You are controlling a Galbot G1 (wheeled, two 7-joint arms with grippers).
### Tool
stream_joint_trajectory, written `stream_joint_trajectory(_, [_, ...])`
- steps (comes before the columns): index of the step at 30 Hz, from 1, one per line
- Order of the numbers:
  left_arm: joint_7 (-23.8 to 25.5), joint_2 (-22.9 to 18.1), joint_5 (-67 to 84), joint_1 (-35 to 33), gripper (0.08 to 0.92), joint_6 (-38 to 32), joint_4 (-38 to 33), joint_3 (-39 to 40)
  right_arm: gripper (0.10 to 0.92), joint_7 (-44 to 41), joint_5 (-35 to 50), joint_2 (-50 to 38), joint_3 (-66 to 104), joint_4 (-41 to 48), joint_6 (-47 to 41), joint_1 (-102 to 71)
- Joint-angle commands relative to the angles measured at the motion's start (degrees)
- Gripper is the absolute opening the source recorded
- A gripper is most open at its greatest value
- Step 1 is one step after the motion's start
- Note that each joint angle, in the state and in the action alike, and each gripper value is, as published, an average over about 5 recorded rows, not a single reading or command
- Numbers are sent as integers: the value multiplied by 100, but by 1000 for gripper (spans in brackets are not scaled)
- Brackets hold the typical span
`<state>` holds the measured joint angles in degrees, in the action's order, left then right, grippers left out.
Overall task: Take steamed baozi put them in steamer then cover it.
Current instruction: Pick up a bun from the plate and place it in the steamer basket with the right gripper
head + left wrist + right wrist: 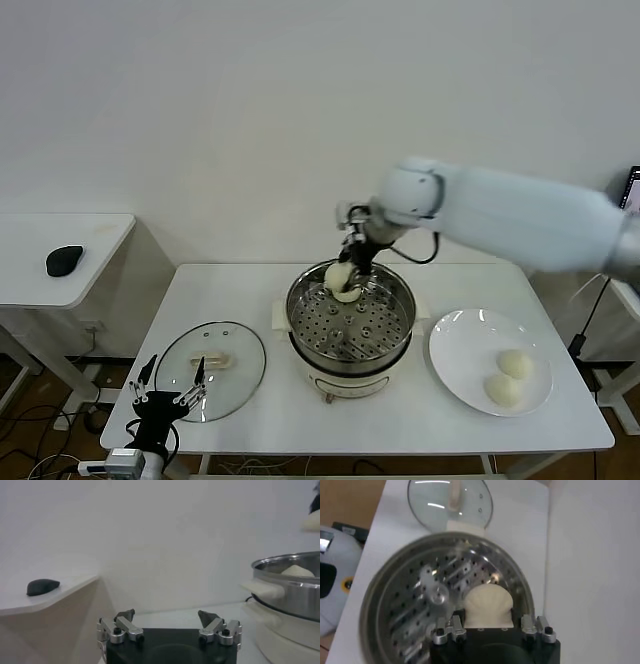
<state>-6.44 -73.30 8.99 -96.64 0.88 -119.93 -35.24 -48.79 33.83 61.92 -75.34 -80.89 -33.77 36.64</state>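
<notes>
My right gripper hangs over the far-left part of the steamer, shut on a pale baozi. In the right wrist view this baozi fills the gap of the right gripper above the perforated tray. Another baozi lies in the steamer just below it, its top showing over the rim. Two more baozi rest on the white plate. The glass cover lies flat on the table left of the steamer. My left gripper waits open and empty by the table's front-left corner.
A low side table stands to the left with a black mouse on it. The steamer's white side handle sticks out toward the cover. A white wall runs behind the table.
</notes>
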Motion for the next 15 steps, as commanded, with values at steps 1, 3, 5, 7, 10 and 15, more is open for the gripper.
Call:
stream_joint_trajectory(1, [3,-29,-2,27,823,-8,44,-18,569,656,286,1256,-27,863,-761,-836])
stream_joint_trajectory(3, [2,-32,-2,39,823,-11,73,-15,569,686,257,1281,-34,937,-778,-905])
stream_joint_trajectory(5, [1,-35,-3,47,823,-16,97,-13,569,713,230,1297,-41,1003,-781,-963])
stream_joint_trajectory(7, [2,-35,-3,50,823,-19,109,-11,569,736,211,1309,-45,1062,-783,-1012])
stream_joint_trajectory(10, [3,-26,-2,51,823,-23,111,-15,568,766,207,1318,-42,1133,-785,-1072])
stream_joint_trajectory(15, [3,-24,1,55,823,-26,107,-28,568,786,220,1316,-33,1196,-787,-1128])
